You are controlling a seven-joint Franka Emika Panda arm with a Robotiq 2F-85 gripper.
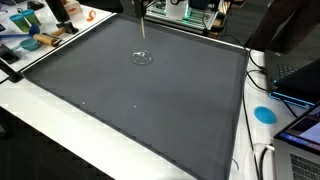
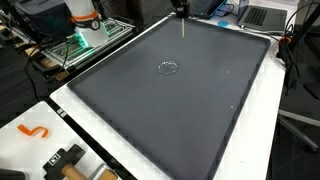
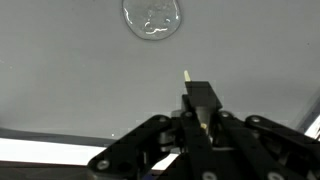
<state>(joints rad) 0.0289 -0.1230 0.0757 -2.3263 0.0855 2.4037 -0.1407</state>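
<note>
Pinching a thin pale stick [image 3: 186, 78] and closed tight around it, the gripper [image 3: 200, 108] is hanging over the far part of the dark surface [image 1: 150, 110], the stick pointing down. A small clear round dish [image 1: 142, 58] is lying on the surface just nearer, apart from the stick's tip.

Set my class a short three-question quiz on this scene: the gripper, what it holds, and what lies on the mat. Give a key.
1. True or false: the gripper is shut on a thin stick.
2. The clear round dish lies on: A) the dark mat; B) a laptop; C) a blue plate.
3. In the wrist view, does the tip of the stick touch the dish?

Key: 1 true; 2 A; 3 no, there is a gap between them.
</note>
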